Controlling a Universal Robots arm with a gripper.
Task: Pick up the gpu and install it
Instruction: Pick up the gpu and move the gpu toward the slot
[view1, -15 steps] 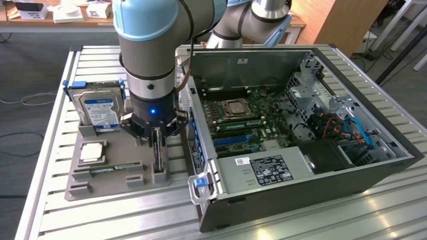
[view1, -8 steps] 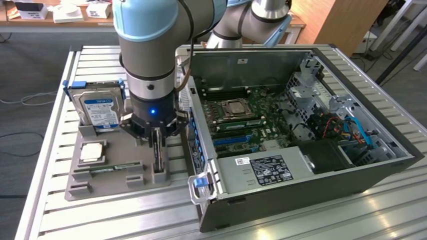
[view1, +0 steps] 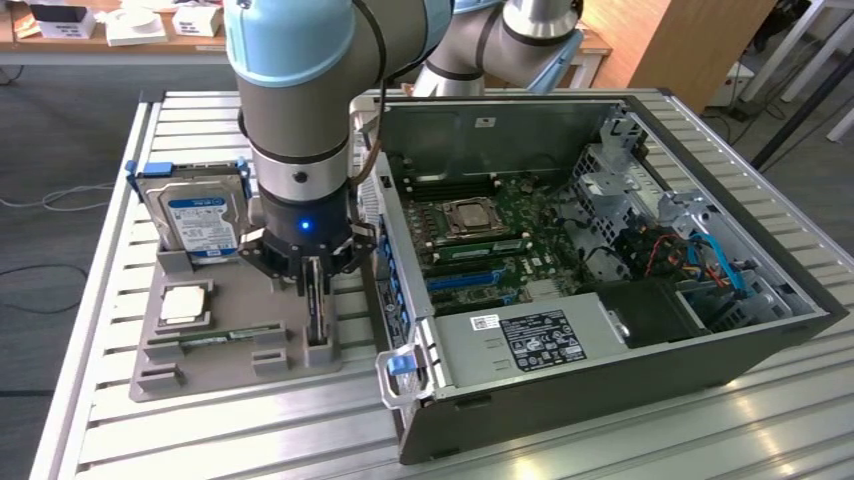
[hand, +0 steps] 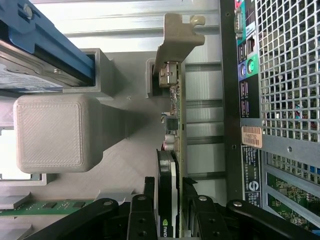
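The gpu (view1: 315, 312) stands on edge in a slot of the grey holder (view1: 214, 365), left of the open computer case (view1: 534, 400) in the exterior view. In the wrist view the gpu (hand: 176, 115) appears edge-on: a thin dark board with its pale metal bracket (hand: 175, 35) at the far end. My gripper (view1: 314, 285) has come straight down over the card. Its black fingers (hand: 149, 192) stand on either side of the card, but the gripper (hand: 168, 195) is not yet shut on it. The card still sits in the holder's slot.
A silver hard drive (view1: 200, 215) with a blue-white label stands at the holder's back, a processor chip (view1: 184, 305) and a green memory stick (view1: 220, 338) lie on it. The case's rear panel (hand: 250, 100) is close beside the card. The motherboard (view1: 494, 240) lies exposed inside.
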